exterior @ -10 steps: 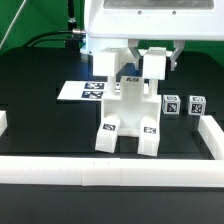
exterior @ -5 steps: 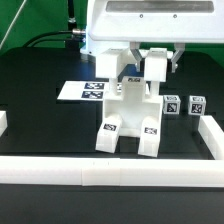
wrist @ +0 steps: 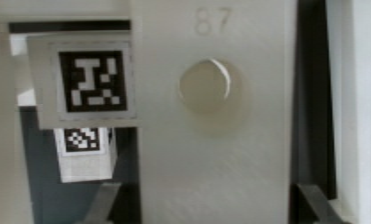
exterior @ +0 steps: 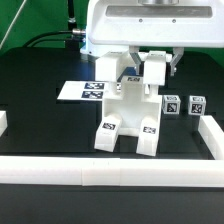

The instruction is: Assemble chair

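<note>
Just beside the marker board (exterior: 78, 91), on the exterior view's right of it, stands the half-built chair (exterior: 128, 118). The gripper (exterior: 153, 68) straddles its tagged bar (wrist: 208, 130), jaws partly closed and gripping it. Small cubes (exterior: 171, 103) sit farther from the marker board, past the chair.

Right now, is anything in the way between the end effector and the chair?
Nothing visible is. The end effector straddles the chair at its level, forward-pointing bar on the exterior view's right, a finger on each side; the loose small cubes stand off to that side, apart.
</note>
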You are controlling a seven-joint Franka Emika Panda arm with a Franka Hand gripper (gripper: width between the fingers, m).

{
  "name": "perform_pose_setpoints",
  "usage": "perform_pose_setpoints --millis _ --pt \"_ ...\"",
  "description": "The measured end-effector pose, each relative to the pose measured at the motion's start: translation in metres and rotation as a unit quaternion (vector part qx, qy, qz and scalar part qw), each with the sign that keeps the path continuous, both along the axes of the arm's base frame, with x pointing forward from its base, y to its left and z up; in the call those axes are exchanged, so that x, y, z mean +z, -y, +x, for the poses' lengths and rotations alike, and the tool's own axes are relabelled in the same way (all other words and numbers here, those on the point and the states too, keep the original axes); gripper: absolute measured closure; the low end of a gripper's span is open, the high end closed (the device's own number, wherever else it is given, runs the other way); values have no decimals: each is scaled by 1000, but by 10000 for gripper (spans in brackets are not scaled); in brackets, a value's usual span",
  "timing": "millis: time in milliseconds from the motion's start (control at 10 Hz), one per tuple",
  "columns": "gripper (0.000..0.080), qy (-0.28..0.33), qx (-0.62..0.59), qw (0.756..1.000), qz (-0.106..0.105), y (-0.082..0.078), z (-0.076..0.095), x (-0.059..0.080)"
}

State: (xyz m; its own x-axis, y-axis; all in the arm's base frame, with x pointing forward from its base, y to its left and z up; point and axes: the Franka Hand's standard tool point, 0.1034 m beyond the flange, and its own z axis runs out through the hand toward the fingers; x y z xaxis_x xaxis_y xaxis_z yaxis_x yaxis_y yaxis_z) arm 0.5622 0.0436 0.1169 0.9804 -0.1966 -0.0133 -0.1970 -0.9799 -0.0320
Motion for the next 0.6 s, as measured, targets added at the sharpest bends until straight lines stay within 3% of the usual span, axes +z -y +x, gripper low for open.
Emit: perform_pose_setpoints --millis 600 --pt "515 -2 1 1000 -11 2 -1 -31"
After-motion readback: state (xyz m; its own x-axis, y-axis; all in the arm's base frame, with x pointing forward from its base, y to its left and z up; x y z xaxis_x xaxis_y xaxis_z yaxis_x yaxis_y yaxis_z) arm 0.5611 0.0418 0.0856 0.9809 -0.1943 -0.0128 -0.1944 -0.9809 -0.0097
